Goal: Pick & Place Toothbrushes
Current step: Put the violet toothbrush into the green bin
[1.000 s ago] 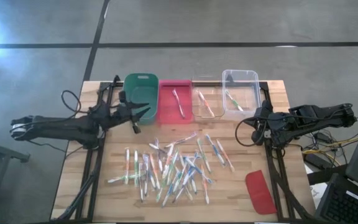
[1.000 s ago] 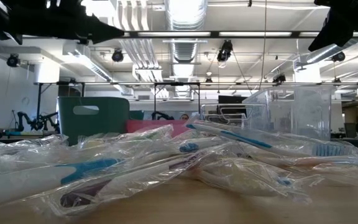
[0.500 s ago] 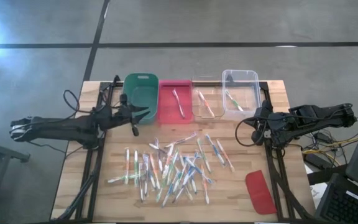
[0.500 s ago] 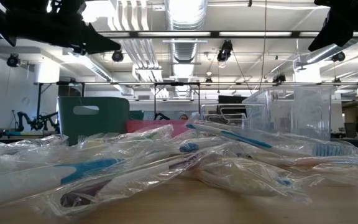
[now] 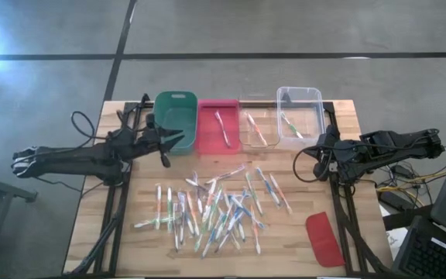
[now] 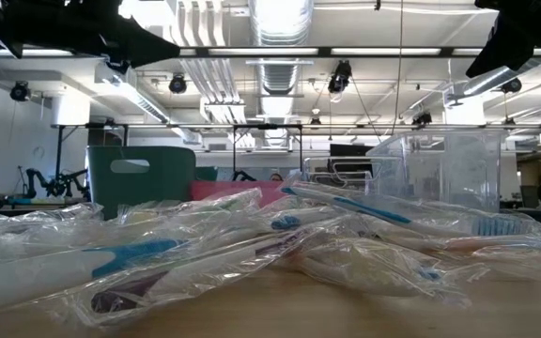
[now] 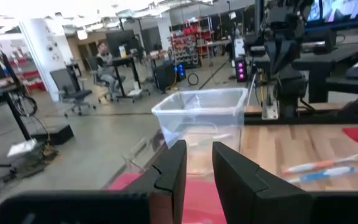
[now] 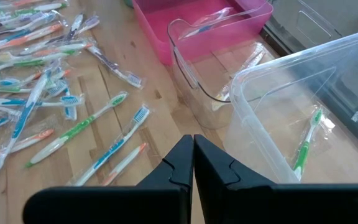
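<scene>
wooden table (image 5: 138,248) holds scattered toothbrushes (image 5: 211,205) between both arms.

Far out past the left gripper (image 7: 197,149), the big room has a smooth grey floor (image 7: 104,130). A fat white pillar (image 7: 39,50) stands out there, with a grey office chair on wheels (image 7: 67,87) near it. Further back, a person (image 7: 107,59) sits at a dark desk (image 7: 129,62), and red shelves (image 7: 191,43) stand beyond. High above the gripper run round silver pipes (image 6: 275,23) and a long bright lamp (image 6: 280,51). Below it is a light wooden table (image 5: 339,232).
</scene>
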Robot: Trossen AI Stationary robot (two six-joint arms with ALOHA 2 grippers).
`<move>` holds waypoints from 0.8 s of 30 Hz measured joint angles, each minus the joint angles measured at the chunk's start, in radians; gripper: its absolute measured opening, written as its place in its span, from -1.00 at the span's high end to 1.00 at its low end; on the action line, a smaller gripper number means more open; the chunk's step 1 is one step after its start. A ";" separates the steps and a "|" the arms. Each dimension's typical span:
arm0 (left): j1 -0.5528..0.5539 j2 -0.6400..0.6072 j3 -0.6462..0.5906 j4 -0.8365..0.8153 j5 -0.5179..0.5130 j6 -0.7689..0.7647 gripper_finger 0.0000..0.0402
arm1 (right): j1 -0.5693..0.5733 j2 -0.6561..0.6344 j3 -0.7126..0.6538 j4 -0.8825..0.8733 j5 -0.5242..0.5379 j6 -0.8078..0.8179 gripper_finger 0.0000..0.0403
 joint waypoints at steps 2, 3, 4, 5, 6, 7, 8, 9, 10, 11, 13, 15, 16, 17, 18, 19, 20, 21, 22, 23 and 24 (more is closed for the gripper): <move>0.000 -0.001 -0.004 -0.009 0.000 -0.003 0.59 | 0.000 0.000 0.000 0.000 0.000 0.000 0.96; 0.000 0.000 -0.007 -0.008 0.000 0.007 0.59 | 0.000 0.000 0.000 0.000 0.000 0.000 0.96; 0.000 0.000 -0.008 -0.009 0.000 0.011 0.59 | 0.000 0.000 0.000 0.000 0.000 0.000 0.96; 0.000 0.000 -0.008 -0.010 0.000 0.009 0.59 | 0.000 0.000 0.000 0.000 0.000 0.000 0.96; 0.000 -0.001 -0.008 -0.013 0.000 0.003 0.59 | 0.000 0.000 0.000 0.000 0.000 0.000 0.96; 0.000 -0.001 -0.008 -0.014 0.000 0.000 0.59 | 0.000 0.000 0.000 0.000 0.000 0.000 0.96; 0.000 0.000 -0.008 -0.012 0.000 -0.002 0.59 | 0.000 0.000 0.000 0.000 0.000 0.000 0.96; 0.000 0.000 -0.008 -0.013 0.000 -0.014 0.59 | 0.000 0.000 0.000 0.000 0.000 0.000 0.96; 0.000 0.000 -0.008 -0.020 0.000 -0.030 0.59 | 0.000 0.000 0.000 0.000 0.000 0.000 0.96; 0.000 0.002 -0.008 -0.034 0.000 -0.040 0.59 | 0.000 0.000 0.000 0.000 0.000 0.000 0.96; 0.000 0.007 -0.008 -0.082 0.015 -0.033 0.59 | 0.000 0.000 0.000 0.000 0.000 0.000 0.96; 0.000 0.025 -0.009 -0.098 0.049 0.006 0.59 | 0.000 0.000 0.000 0.000 0.000 0.000 0.96; 0.000 0.039 -0.008 -0.092 0.079 0.010 0.59 | 0.000 0.000 0.000 0.000 0.000 0.000 0.96; 0.000 0.052 -0.008 -0.094 0.127 0.009 0.59 | 0.000 0.000 0.000 0.000 0.000 0.000 0.96; 0.000 0.067 -0.008 -0.096 0.192 0.014 0.59 | 0.000 0.000 0.000 0.000 0.000 0.000 0.96; -0.001 0.085 -0.008 -0.089 0.268 0.030 0.59 | 0.000 0.000 0.000 0.000 0.000 0.000 0.96; 0.000 0.103 -0.008 -0.072 0.342 0.049 0.59 | 0.000 0.000 0.000 0.000 0.000 0.000 0.96; -0.001 0.122 -0.008 -0.049 0.410 0.064 0.59 | 0.000 0.000 0.000 0.000 0.000 0.000 0.96; -0.001 0.141 -0.008 -0.017 0.474 0.082 0.59 | 0.000 0.000 0.000 0.000 0.000 0.000 0.96; -0.001 0.160 -0.008 0.017 0.528 0.097 0.59 | 0.000 0.000 0.000 0.000 0.000 0.000 0.96; -0.001 0.182 -0.008 0.051 0.576 0.113 0.59 | 0.000 0.000 0.000 0.000 0.000 0.000 0.96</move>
